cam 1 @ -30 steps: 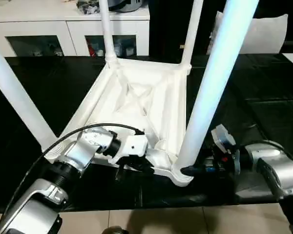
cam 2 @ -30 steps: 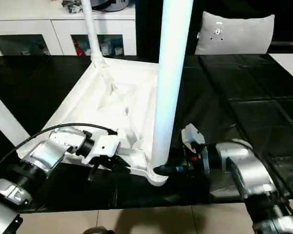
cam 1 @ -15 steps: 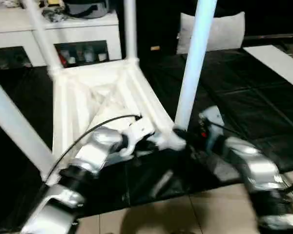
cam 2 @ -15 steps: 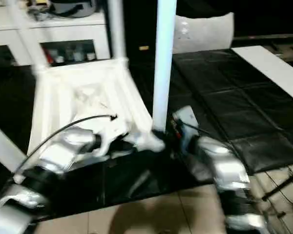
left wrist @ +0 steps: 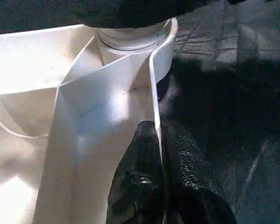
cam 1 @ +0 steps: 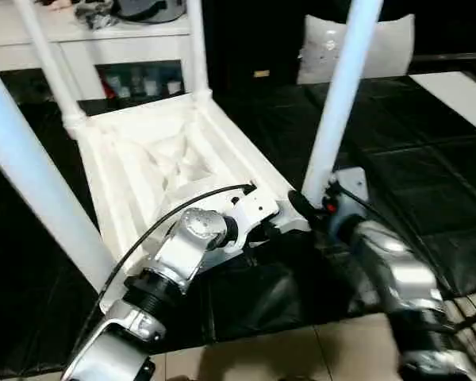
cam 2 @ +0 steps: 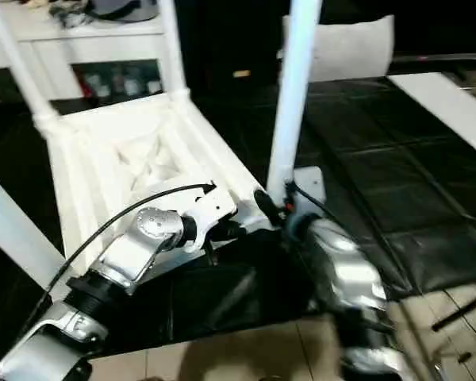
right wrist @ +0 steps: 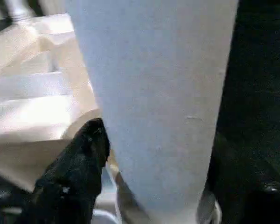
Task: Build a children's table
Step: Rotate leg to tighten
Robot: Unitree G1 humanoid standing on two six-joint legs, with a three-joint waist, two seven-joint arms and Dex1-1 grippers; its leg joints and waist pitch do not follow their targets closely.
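The children's table lies upside down on the black mat, its ribbed top (cam 1: 143, 159) facing up. All four white legs stand in the corner sockets, including the near right leg (cam 1: 337, 119) and the near left leg (cam 1: 32, 182). My left gripper (left wrist: 158, 128) is shut on the top's thin rim wall (left wrist: 154, 88), just beside the near right corner socket (left wrist: 130, 39). My right gripper (cam 1: 301, 208) is at the foot of the near right leg (right wrist: 158, 93). Its black fingers (right wrist: 79, 172) stand open on either side of the leg, close to it.
A white cabinet with dark glass doors (cam 1: 135, 75) stands behind the table. A white cushion (cam 1: 389, 44) lies at the back right. The black mat (cam 1: 412, 159) ends near me at beige floor tiles (cam 1: 262, 357). A black cable (cam 1: 174, 214) runs along my left forearm.
The whole view has swung and tilted, so the camera moved. Both grippers remain at the table's near right corner, the left still on the rim and the right at the leg's foot.
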